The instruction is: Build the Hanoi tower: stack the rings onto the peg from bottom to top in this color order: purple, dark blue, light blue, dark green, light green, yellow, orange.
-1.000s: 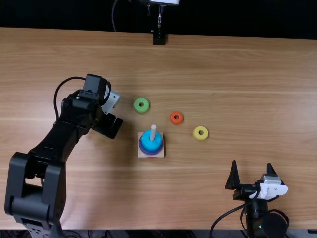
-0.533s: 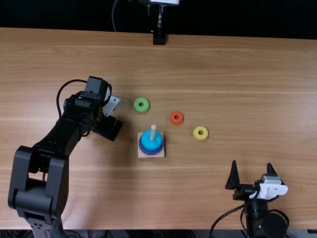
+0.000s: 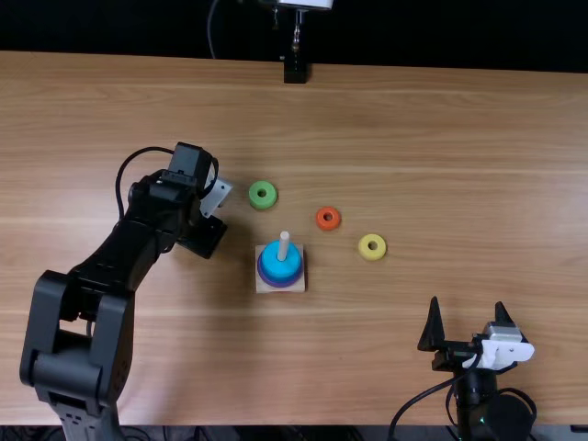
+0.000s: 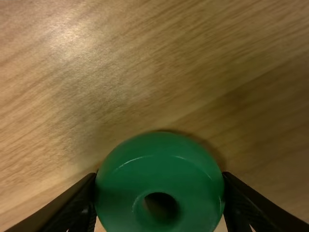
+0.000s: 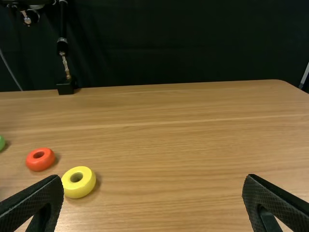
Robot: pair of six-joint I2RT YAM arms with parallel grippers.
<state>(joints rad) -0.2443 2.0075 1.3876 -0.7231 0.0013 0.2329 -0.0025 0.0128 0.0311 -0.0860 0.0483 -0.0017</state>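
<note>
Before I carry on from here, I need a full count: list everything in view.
Base with peg: one, pale wood, mid-table
Purple ring: one, low on peg
Light blue ring: one, above purple; dark blue between, cannot tell
Light green ring, orange ring, yellow ring: one each, on table
Dark green ring: one, between left gripper's fingers
Stand foot: one, black, far edge
Left gripper, right gripper: black
</note>
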